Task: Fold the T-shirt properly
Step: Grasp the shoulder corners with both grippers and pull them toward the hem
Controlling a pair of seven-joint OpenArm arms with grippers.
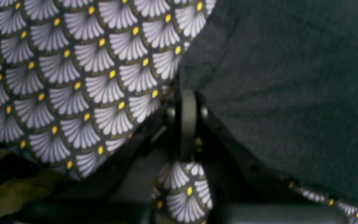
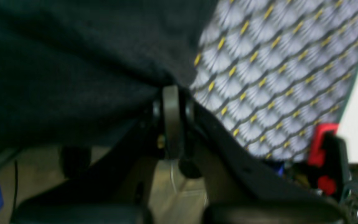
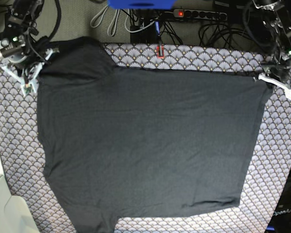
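Lying spread flat across a table draped in a grey scallop-print cloth (image 3: 12, 145), the dark charcoal T-shirt (image 3: 150, 145) fills most of the base view, its knit plain and lightly rippled, one sleeve reaching to the upper left corner and another trailing off the near edge. No logo shows on the side facing up. The right gripper (image 3: 33, 73) is closed on the shirt's upper left corner, the left gripper (image 3: 267, 77) closed on its upper right corner; each wrist view shows the jaws pressed together with dark fabric bunched at the tips. In the left wrist view the shirt (image 1: 291, 93) lies over the patterned cloth (image 1: 73, 77). The only lettering, pale script on the dark surface at the lower right corner of the base view, is too small to read reliably.
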